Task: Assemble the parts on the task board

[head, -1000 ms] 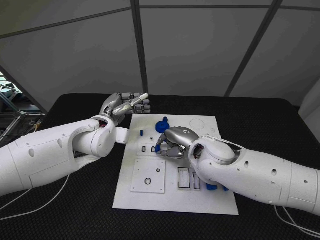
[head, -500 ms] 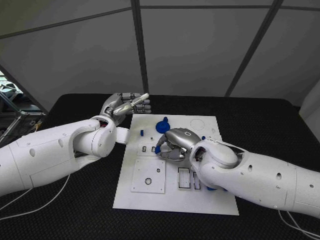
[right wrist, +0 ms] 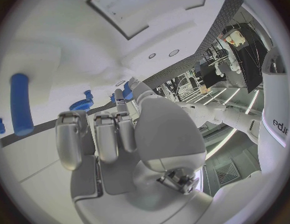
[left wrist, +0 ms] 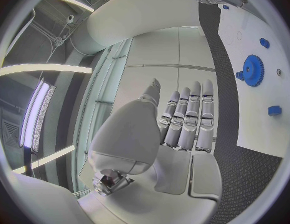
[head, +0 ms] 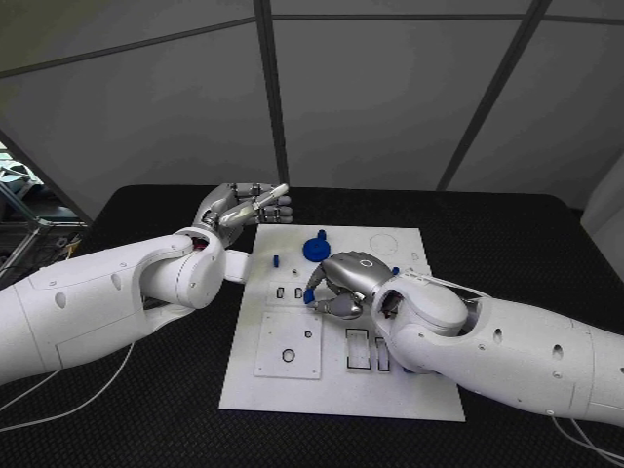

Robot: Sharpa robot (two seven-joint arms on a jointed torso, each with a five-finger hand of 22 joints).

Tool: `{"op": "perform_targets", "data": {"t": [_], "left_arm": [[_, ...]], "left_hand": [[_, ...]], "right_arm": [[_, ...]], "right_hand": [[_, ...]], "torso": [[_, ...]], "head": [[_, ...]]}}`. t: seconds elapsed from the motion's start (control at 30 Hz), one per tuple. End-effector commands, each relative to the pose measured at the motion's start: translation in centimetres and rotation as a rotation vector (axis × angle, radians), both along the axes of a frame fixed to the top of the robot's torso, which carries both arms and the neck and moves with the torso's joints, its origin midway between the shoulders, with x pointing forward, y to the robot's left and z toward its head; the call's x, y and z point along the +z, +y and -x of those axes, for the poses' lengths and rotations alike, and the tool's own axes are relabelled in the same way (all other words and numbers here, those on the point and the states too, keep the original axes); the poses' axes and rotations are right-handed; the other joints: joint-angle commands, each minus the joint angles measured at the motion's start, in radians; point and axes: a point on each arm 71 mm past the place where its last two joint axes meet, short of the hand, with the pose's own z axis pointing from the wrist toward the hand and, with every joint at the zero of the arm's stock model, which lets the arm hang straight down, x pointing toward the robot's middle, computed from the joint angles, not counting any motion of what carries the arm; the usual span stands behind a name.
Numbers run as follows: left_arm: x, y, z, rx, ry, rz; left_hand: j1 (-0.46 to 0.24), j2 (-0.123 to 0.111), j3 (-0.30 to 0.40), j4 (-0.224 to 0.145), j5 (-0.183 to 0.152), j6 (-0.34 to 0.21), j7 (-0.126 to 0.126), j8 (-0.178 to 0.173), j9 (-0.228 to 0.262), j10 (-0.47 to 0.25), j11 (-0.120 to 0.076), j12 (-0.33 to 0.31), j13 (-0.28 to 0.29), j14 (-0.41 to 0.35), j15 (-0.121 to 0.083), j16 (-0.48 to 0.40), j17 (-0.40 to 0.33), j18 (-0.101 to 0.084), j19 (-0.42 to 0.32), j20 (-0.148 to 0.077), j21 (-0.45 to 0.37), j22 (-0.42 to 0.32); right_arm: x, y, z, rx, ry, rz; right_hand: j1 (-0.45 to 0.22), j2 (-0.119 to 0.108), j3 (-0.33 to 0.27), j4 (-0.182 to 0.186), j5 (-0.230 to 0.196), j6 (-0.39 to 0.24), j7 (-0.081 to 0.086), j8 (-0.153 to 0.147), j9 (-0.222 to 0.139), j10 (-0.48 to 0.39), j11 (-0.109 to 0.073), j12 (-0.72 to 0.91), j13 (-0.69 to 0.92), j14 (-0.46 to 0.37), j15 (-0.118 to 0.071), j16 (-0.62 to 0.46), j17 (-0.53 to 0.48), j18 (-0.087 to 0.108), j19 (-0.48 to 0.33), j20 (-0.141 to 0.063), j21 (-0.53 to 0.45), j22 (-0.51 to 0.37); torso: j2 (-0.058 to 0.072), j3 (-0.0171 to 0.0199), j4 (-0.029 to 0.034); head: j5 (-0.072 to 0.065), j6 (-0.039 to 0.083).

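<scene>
The white task board (head: pixel 343 388) lies in the middle of the black table. A blue gear (head: pixel 317 248) (left wrist: pixel 251 70) (right wrist: pixel 81 104) stands near its far end, with a small blue piece (head: pixel 274 259) (left wrist: pixel 274 110) to its left. My right hand (head: pixel 340 281) (right wrist: pixel 120 139) hovers low over the board's middle, fingers curled in, palm empty. A blue peg (head: pixel 309 293) (right wrist: pixel 20 104) is pinched between its thumb and fingertips. My left hand (head: pixel 242 207) (left wrist: pixel 182 129) sits off the board's far left corner, fingers straight and side by side and holding nothing.
The board has rectangular slots (head: pixel 357 348) and a recessed plate with a small ring (head: pixel 289 341) at its near end. My right forearm covers the board's right side. Black table (head: pixel 143 409) surrounds the board; grey wall panels stand behind.
My right hand has risen a little, with the forearm following. The left hand has not moved.
</scene>
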Motion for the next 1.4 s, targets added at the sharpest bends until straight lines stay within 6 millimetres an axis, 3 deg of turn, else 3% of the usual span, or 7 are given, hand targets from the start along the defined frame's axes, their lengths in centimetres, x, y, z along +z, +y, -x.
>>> {"op": "perform_targets", "data": {"t": [0.03,0.53,0.9,1.4], "left_arm": [[0.1,-0.1,0.0,-0.012,-0.004,0.001],[0.1,0.0,0.0,-0.013,-0.002,0.001],[0.1,-0.1,0.0,-0.014,0.000,0.001],[0.1,-0.1,0.0,-0.015,0.001,0.001]], "left_hand": [[-0.005,0.006,-0.001,-0.007,-0.003,0.000,0.006,-0.004,0.000,0.002,0.005,-0.006,0.001,-0.001,0.002,-0.005,0.002,-0.015,-0.006,0.001,0.005,0.001],[-0.005,0.006,-0.001,-0.007,-0.003,0.000,0.006,-0.004,0.000,0.002,0.005,-0.006,0.001,-0.001,0.002,-0.005,0.002,-0.015,-0.006,0.001,0.005,0.001],[-0.005,0.006,-0.001,-0.007,-0.003,0.000,0.006,-0.004,0.000,0.002,0.005,-0.006,0.001,-0.001,0.002,-0.005,0.002,-0.015,-0.006,0.001,0.005,0.001],[-0.005,0.006,-0.001,-0.007,-0.003,0.000,0.006,-0.004,0.000,0.002,0.005,-0.006,0.001,-0.001,0.002,-0.005,0.002,-0.015,-0.006,0.001,0.005,0.001]], "right_arm": [[0.2,0.1,-0.1,-0.018,-0.032,0.091],[1.8,1.5,-0.5,-0.051,-0.153,0.191],[1.7,2.9,-0.8,-0.029,-0.142,0.255],[1.5,3.1,-1.0,-0.047,-0.130,0.291]], "right_hand": [[-0.009,-0.001,0.003,0.001,-0.001,0.006,0.000,-0.004,0.001,0.063,-0.003,-0.001,0.217,0.104,-0.003,0.005,0.263,-0.020,0.094,-0.004,0.005,0.251],[-0.012,-0.004,0.003,0.001,0.000,0.009,-0.005,-0.004,0.002,0.067,-0.006,0.003,0.221,0.104,-0.006,0.005,0.263,-0.021,0.096,-0.005,0.006,0.254],[-0.016,-0.003,0.004,0.003,0.001,0.011,-0.008,-0.005,0.002,0.067,-0.008,0.004,0.222,0.104,-0.009,0.005,0.263,-0.020,0.095,-0.007,0.005,0.253],[-0.021,-0.006,0.003,0.005,-0.001,0.010,-0.010,-0.007,0.003,0.066,-0.010,0.002,0.221,0.104,-0.012,0.005,0.263,-0.020,0.094,-0.010,0.005,0.252]], "torso": [[0.001,-0.0006,0.0014],[0.001,-0.0006,0.0016],[0.002,-0.0007,0.0024],[0.002,0.0012,0.0015]], "head": [[0.000,0.000],[-0.001,0.002],[0.002,-0.002],[0.005,-0.008]]}}
